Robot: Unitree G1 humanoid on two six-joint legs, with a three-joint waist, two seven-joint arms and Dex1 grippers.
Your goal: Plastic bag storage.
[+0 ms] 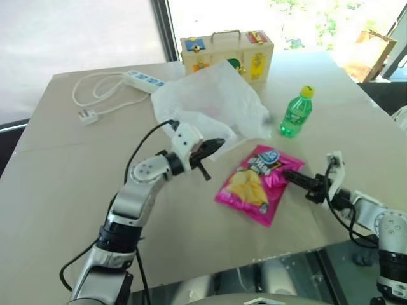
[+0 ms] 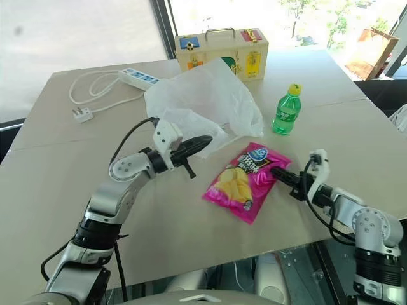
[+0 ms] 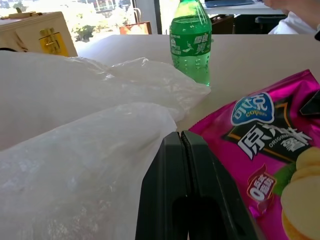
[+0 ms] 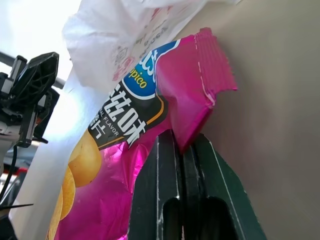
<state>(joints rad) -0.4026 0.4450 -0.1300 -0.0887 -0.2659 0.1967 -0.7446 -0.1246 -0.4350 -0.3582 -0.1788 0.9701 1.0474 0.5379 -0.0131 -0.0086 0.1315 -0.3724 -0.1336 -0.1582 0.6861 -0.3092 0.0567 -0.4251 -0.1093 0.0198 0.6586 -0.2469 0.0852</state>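
At the near edge of the pale board table (image 1: 63, 190), the right gripper (image 1: 287, 174) has its two black fingers pinched on the side edge of the shiny pink foil chips packet (image 1: 257, 184), which lies flat; judging by the task, the grip is there to move the packet toward the bag. Just beyond and to the left, the left gripper (image 1: 216, 145) is closed, its fingers pressed together at the near rim of the large crinkly translucent white plastic bag (image 1: 210, 101); whether film is caught between them I cannot tell. The bag sits mid-table in a loose mound, its contents hidden. Beside it stands a green plastic bottle with a yellow cap (image 1: 296, 112), capped. Farthest back are a yellow wooden latch box (image 1: 226, 53), closed, and a white power strip with its cable (image 1: 144, 80).
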